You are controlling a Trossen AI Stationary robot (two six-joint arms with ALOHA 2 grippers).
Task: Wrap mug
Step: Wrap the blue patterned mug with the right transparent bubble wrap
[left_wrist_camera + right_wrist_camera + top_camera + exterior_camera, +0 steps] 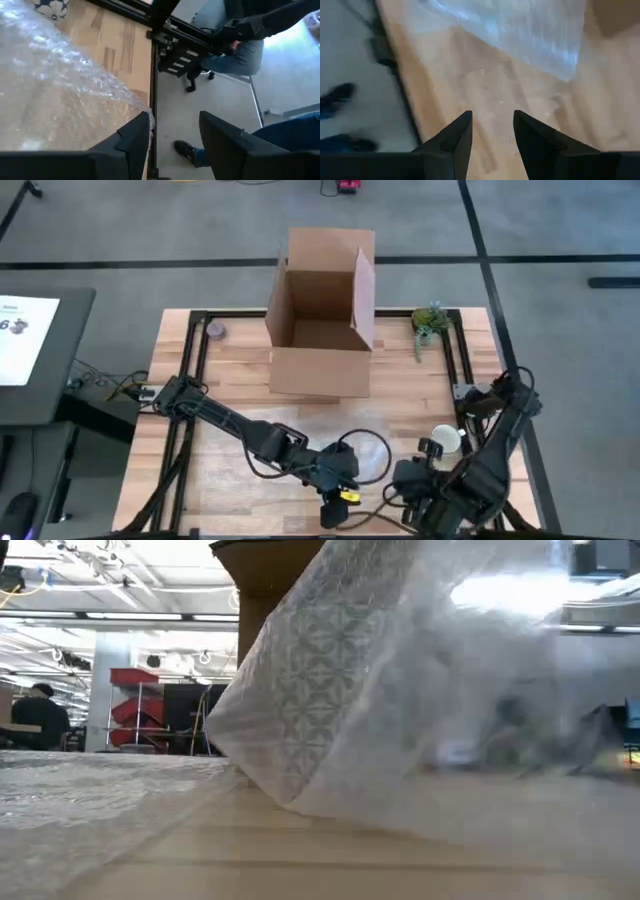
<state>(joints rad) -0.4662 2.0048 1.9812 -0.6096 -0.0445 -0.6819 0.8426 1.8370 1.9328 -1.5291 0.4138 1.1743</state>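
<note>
Bubble wrap (400,710) blurs mug (446,439)

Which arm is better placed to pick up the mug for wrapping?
The right. The mug stands by the table's right edge, close to the right hand. The left hand is farther away, over the bubble wrap.

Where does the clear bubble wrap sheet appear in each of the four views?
High view: the clear bubble wrap sheet lies flat on the wooden table, in front of the open cardboard box.
Low view: it fills the right, a fold raised.
Left wrist view: upper left, reaching the table edge.
Right wrist view: across the top.
Shared landmark: the wooden table.
</note>
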